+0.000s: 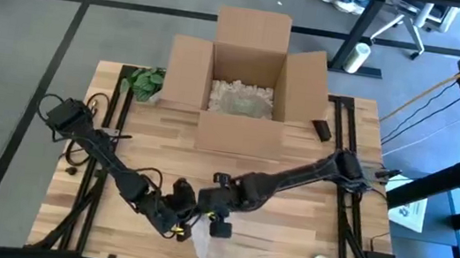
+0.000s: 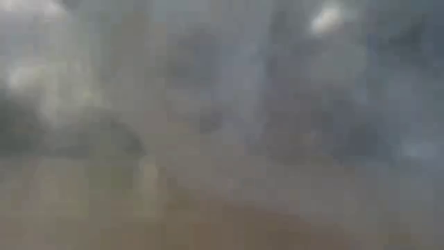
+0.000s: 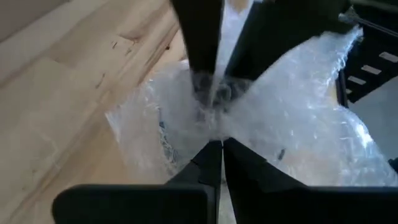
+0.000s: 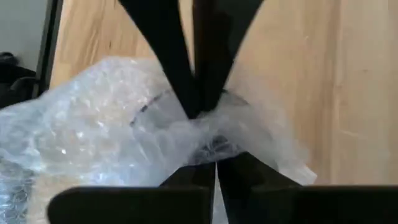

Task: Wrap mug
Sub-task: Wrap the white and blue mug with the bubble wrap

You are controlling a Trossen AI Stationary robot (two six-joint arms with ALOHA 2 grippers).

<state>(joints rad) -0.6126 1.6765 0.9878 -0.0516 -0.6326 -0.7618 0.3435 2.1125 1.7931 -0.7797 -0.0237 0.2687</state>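
Two slim black jointed arms [image 1: 102, 152] w/ thin cables (matte); tapered black fingers [image 3: 205, 168].

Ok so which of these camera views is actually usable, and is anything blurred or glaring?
Low view: fully blurred, nothing readable. High view: evenly lit, shows the cardboard box clearly. Both wrist views: the bubble wrap glints with bright highlights, pinched between the left gripper and right gripper.

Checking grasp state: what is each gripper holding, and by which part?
Both hold the bubble wrap. Left gripper and right gripper are shut on the same bunched, gathered fold, fingertips facing each other. No mug is distinguishable.
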